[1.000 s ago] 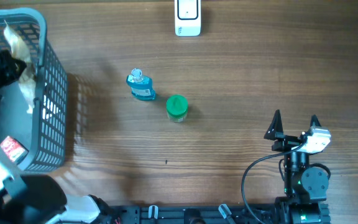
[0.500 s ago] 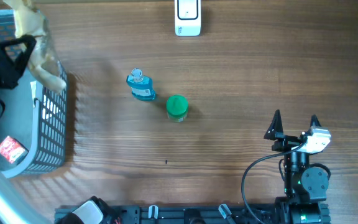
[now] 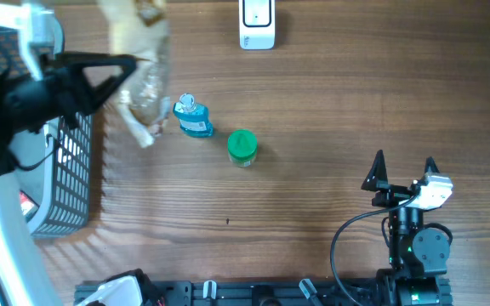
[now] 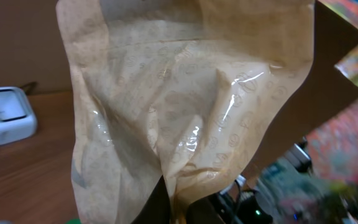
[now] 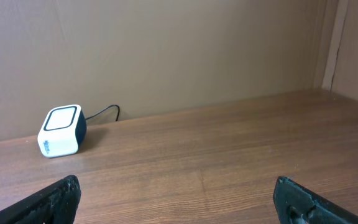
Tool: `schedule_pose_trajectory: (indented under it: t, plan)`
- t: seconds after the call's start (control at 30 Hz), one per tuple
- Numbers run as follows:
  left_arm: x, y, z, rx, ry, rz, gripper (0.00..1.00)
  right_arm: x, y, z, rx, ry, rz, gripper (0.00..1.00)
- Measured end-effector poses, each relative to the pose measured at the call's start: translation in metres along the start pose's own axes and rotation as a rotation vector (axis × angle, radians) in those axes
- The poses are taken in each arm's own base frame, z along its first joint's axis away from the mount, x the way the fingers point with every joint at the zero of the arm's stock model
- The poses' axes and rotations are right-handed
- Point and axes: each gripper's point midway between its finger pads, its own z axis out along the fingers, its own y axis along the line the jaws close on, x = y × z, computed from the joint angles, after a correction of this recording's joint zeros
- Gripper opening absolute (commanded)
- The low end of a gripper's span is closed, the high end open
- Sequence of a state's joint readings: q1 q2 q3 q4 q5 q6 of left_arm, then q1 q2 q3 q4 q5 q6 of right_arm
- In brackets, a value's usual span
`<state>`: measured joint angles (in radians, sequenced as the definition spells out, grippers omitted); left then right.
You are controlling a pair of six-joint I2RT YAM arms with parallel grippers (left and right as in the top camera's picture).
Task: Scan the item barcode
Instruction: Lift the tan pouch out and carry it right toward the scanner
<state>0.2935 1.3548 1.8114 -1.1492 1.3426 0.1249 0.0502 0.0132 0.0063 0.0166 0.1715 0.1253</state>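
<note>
Basket (image 3: 75, 170) sits at the left edge of the table (image 3: 330, 102). Just right of it, my left gripper (image 3: 124, 65) is clamped on the crinkly tan bag (image 3: 140, 81), held up above the wood; the bag fills my left wrist view. To its right are a blue bottle (image 3: 192, 117) and a green-lidded jar (image 3: 242, 146). The white scanner (image 3: 257, 21) stands farther right at the far edge, apart from the bag. At the near right, my right gripper (image 3: 404, 166) is spread wide, holding nothing.
</note>
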Motion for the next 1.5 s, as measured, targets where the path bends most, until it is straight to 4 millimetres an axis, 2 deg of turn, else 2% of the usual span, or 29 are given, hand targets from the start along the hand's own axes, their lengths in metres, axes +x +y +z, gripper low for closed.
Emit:
schedule_pose_trajectory:
  t: [0.07, 0.1, 0.27, 0.43, 0.6, 0.77, 1.0, 1.1, 1.5]
  plan:
    - [0.007, -0.017, 0.022, 0.092, 0.055, 0.033, 0.04, 0.000, 0.000, 0.000, 0.000, 0.000, 0.000, 1.00]
    - [0.009, -0.020, 0.027, 0.112, 0.068, 0.035, 0.04, 0.000, 0.000, 0.000, 0.000, 0.000, 0.000, 1.00]
    - [0.026, -0.036, 0.076, 0.276, 0.181, 0.064, 0.04, 0.000, 0.000, 0.000, 0.000, 0.000, 0.000, 1.00]
    - [0.049, -0.032, 0.126, 0.387, 0.288, 0.029, 0.04, 0.000, 0.000, 0.000, 0.000, 0.000, 0.000, 1.00]
    - [0.081, -0.019, 0.182, 0.475, 0.391, -0.010, 0.04, 0.000, 0.000, 0.000, 0.000, 0.000, 0.000, 1.00]
    - [0.111, -0.005, 0.222, 0.523, 0.463, -0.045, 0.04, 0.000, 0.000, 0.000, 0.000, 0.000, 0.000, 1.00]
    - [0.155, 0.013, 0.264, 0.555, 0.552, -0.112, 0.04, 0.000, 0.000, 0.000, 0.000, 0.000, 0.000, 1.00]
    - [0.179, 0.030, 0.281, 0.552, 0.595, -0.164, 0.04, 0.000, 0.000, 0.000, 0.000, 0.000, 0.000, 1.00]
    - [0.237, 0.088, 0.310, 0.472, 0.687, -0.303, 0.04, 0.000, 0.000, 0.000, 0.000, 0.000, 0.000, 1.00]
